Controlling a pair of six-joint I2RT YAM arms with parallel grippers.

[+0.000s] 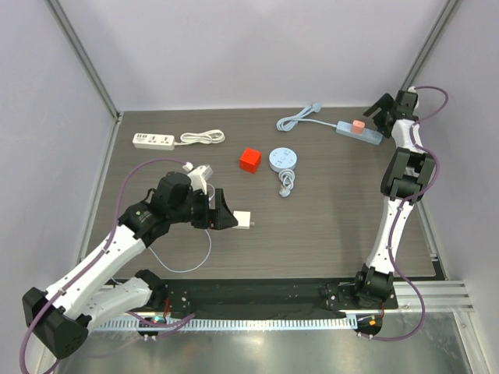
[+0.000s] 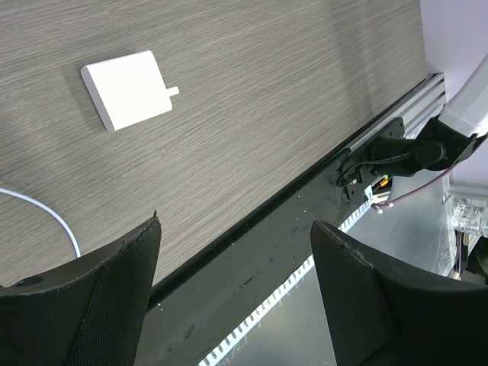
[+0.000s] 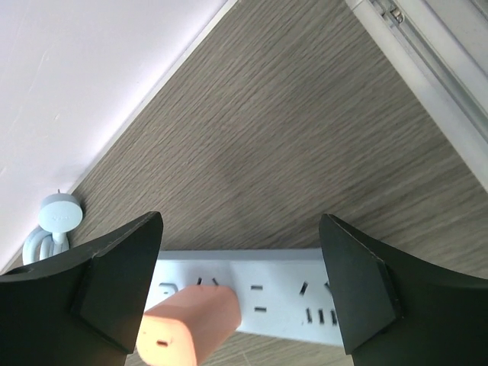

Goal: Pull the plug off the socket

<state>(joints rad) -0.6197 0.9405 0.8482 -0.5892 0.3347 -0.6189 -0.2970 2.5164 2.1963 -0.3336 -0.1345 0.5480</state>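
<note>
Two socket strips lie on the wood-grain tabletop, well apart from each other. The long pale blue plastic socket strip at the far right carries the only plug I can count, a stubby salmon-pink plug seated in one of its outlets. The white socket strip at the far left has nothing in it, and its cord is bundled beside it. The right tool hangs just over the blue strip with its fingers spread wide, gripping nothing. Its wrist view shows the pink plug between them, nearer one finger, still in the strip. The left tool is also wide open and empty, hovering near a single flat white rectangular adapter that lies on the tabletop. Between the strips sit one small red cube and one round pale blue disc with a short coiled cord.
</note>
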